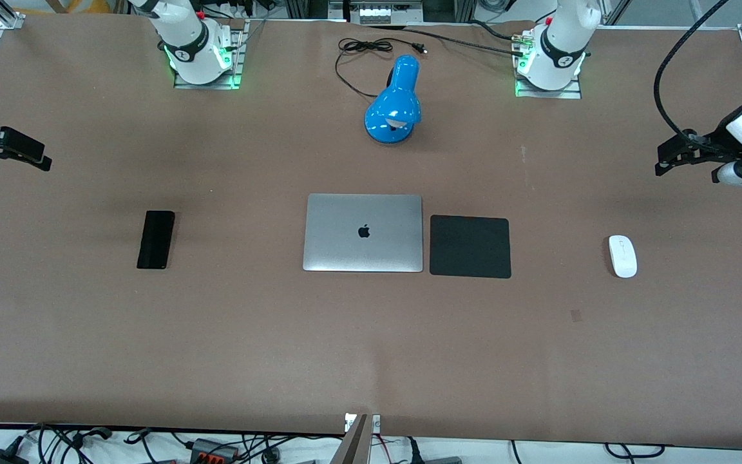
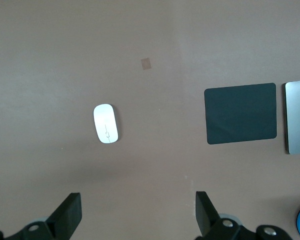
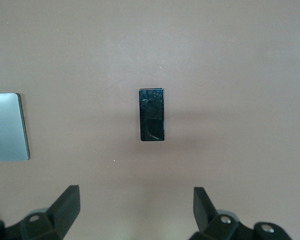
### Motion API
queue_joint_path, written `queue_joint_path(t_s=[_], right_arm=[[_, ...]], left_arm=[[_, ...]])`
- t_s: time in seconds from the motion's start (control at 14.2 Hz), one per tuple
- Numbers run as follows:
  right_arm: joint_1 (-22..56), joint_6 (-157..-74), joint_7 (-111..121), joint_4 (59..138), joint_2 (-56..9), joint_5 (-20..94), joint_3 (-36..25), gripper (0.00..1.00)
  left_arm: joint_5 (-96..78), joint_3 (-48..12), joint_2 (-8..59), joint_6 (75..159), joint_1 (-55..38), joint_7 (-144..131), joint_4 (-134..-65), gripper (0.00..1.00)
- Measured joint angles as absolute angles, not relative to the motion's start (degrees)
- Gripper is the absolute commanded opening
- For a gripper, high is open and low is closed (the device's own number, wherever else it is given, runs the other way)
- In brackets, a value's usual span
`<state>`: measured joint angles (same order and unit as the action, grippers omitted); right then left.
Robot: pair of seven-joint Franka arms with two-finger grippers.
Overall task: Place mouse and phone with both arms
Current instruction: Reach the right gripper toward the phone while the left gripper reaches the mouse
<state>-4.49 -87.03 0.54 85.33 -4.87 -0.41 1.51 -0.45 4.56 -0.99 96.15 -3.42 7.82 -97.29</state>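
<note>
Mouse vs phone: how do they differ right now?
The mouse is white and oval; the phone is black, flat and rectangular. The mouse lies toward the left arm's end of the table, past the mouse pad; the phone lies toward the right arm's end, past the laptop. The open left gripper hangs above the mouse, the open right gripper above the phone. Both rest untouched on the table.

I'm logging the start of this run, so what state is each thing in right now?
mouse: flat on the table, untouched.
phone: lying flat, face dark.
laptop: lid closed.
mouse pad: bare, beside the laptop.
blue lamp: unlit, cord loose.
left gripper: open, above the mouse.
right gripper: open, above the phone.
</note>
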Motion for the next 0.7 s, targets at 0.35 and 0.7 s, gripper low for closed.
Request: queue_joint_path(t_s=[0.35,0.7], right_arm=[[-4.49,-86.34,0.54,85.41,-4.99,-0.41,1.59,1.00],[-4.49,-85.44,0.54,88.51,-6.52,-0.49,1.84,1.00]], left_arm=[[-0.45,4.56,-0.99,96.15,-3.41,7.82,-97.28,1.00],[-0.45,4.55,-0.85,96.14,-3.35,7.82,-97.29,1.00]])
